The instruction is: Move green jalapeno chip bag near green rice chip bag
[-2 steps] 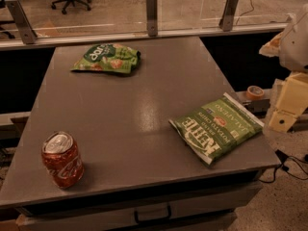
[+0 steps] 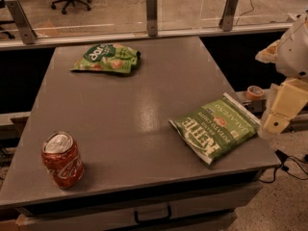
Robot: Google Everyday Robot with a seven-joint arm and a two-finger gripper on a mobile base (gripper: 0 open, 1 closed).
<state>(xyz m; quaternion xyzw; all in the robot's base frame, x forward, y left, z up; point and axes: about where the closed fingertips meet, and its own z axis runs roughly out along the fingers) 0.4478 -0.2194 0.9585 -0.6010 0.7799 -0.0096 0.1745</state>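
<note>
The green jalapeno chip bag [image 2: 215, 127], olive-green with white "KETTLE" lettering, lies flat at the table's front right corner. The green rice chip bag [image 2: 107, 58], bright green with a dark oval logo, lies at the back of the table, left of centre. The two bags are far apart. My gripper [image 2: 284, 105] shows as cream-coloured parts at the right edge of the camera view, just off the table's right side and beside the jalapeno bag, not touching it.
A red soda can [image 2: 62, 159] stands upright at the front left of the grey table [image 2: 134, 105]. A glass barrier with metal posts [image 2: 151, 13] runs behind the table. A tape roll [image 2: 254, 92] sits on a ledge to the right.
</note>
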